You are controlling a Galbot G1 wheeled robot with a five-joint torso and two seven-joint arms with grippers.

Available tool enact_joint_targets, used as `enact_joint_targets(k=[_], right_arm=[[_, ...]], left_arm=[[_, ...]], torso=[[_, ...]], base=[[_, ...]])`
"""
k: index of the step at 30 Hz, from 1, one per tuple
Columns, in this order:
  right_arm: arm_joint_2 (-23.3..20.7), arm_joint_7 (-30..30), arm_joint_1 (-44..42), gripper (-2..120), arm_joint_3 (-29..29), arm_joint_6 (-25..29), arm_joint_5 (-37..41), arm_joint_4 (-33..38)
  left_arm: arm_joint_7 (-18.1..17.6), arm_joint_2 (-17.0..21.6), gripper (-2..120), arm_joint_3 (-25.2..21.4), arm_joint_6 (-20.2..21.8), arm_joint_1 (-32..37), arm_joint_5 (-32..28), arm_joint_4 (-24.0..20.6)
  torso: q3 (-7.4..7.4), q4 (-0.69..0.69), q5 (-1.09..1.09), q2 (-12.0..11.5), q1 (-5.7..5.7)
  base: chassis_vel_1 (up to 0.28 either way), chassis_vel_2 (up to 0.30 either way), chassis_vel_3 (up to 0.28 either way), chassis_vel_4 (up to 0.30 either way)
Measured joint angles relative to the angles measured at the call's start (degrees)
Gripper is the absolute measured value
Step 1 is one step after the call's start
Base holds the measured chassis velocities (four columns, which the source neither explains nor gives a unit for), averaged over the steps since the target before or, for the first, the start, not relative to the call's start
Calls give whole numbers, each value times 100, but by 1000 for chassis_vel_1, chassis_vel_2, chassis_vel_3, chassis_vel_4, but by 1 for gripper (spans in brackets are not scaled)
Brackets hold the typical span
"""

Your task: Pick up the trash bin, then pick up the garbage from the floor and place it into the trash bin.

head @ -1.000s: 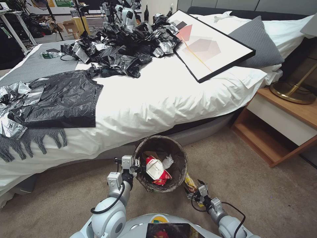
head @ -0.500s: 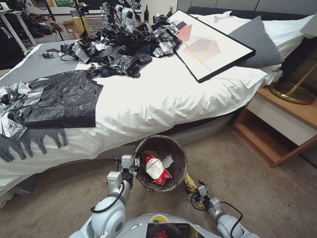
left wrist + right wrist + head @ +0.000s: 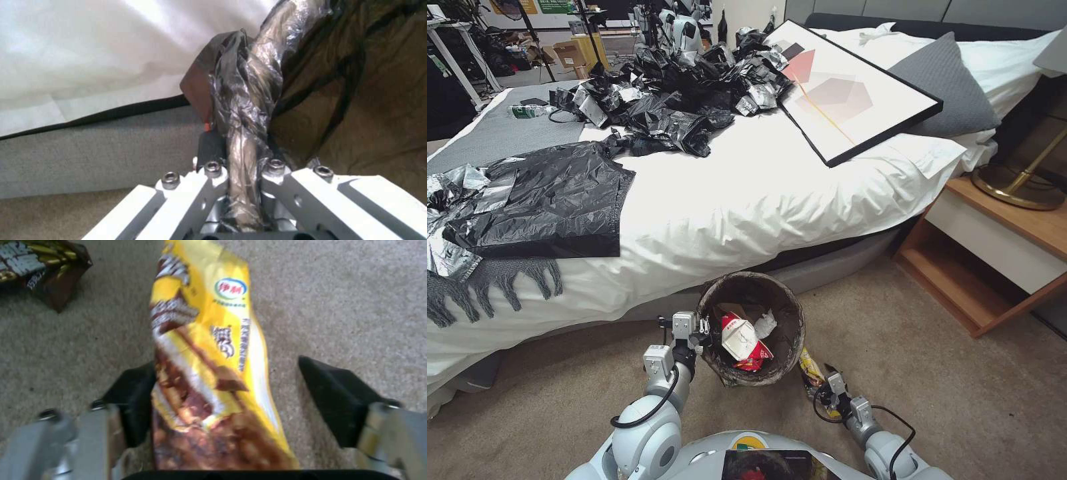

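The trash bin point(image 3: 792, 319), its dark liner folded over the rim, hangs tilted just above the carpet by the bed. My left gripper point(image 3: 703, 328) is shut on the bin's near-left rim; the left wrist view shows the liner-wrapped rim point(image 3: 249, 100) clamped in that gripper point(image 3: 245, 170). Inside the bin lie a crushed red-and-white cup point(image 3: 739, 339) and a white tissue point(image 3: 766, 325). A yellow snack wrapper point(image 3: 810, 365) lies on the floor right of the bin. My right gripper point(image 3: 822, 385) is low over it, open, with the wrapper point(image 3: 209, 366) between the fingers of the gripper point(image 3: 227, 380).
A second brown-and-yellow wrapper point(image 3: 40, 266) lies on the carpet close by. The bed point(image 3: 774, 200) with black plastic bags point(image 3: 554, 200) and a framed picture point(image 3: 854, 93) stands just behind the bin. A wooden nightstand point(image 3: 994, 247) is at the right.
My right arm has come down slightly over the wrapper, and its gripper has begun to close. The bin and my left arm have stayed put.
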Motion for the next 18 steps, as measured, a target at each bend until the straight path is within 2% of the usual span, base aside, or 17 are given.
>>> enact_joint_targets(k=[3,4,7,8,14,15,17,18], right_arm=[[63,-12,52,54,-10,19,-18,-93],[63,-12,52,54,-10,19,-18,-93],[95,-21,71,39,-38,21,-36,-128],[95,-21,71,39,-38,21,-36,-128],[111,-23,71,15,-60,16,-50,-117],[111,-23,71,15,-60,16,-50,-117],[98,-6,65,4,-39,17,-59,-66],[98,-6,65,4,-39,17,-59,-66]], left_arm=[[-10,6,2,13,0,-34,-17,5],[-10,6,2,13,0,-34,-17,5],[-14,33,2,10,1,-30,-32,5],[-14,33,2,10,1,-30,-32,5],[-16,26,2,17,1,-33,-35,4],[-16,26,2,17,1,-33,-35,4],[-16,30,2,21,0,-42,-34,16],[-16,30,2,21,0,-42,-34,16]], torso=[[0,0,0,0,0],[0,0,0,0,0],[0,0,0,0,0],[0,0,0,0,0],[0,0,0,0,0],[0,0,0,0,0],[0,0,0,0,0],[0,0,0,0,0]], base=[[0,0,0,0],[0,0,0,0],[0,0,0,0],[0,0,0,0],[0,0,0,0],[0,0,0,0],[0,0,0,0],[0,0,0,0]])
